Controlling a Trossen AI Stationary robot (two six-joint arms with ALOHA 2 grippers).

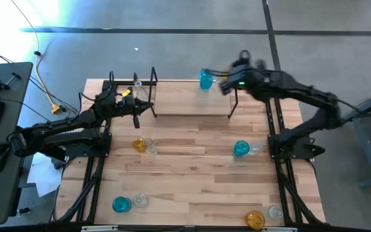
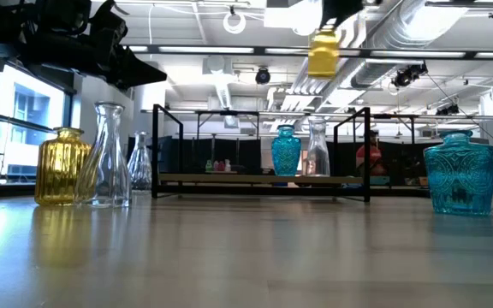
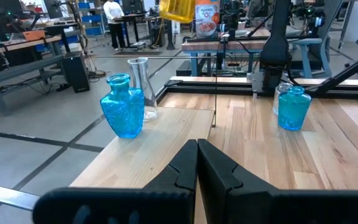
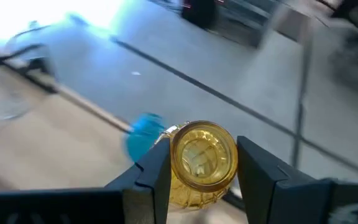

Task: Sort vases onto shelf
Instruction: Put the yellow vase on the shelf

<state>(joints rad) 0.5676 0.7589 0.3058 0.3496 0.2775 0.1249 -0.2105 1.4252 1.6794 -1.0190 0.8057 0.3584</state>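
Observation:
The shelf, a light board in a black frame, lies at the table's far side. A teal vase and a clear vase stand on its right end; the left wrist view shows the teal one and the clear one too. My right gripper is above that end, holding an amber vase. My left gripper hovers shut at the shelf's left end, touching nothing. My right gripper pinches the amber vase's neck between its two fingers, one on each side. It points more sideways than down, and the vase's mouth faces the wrist camera. The vase hangs upright, lifted clear above the shelf.
Pairs of vases stand on the tabletop: amber with clear at mid left, teal with clear at mid right, teal near left, amber near right. A clear vase stands by the shelf's left end.

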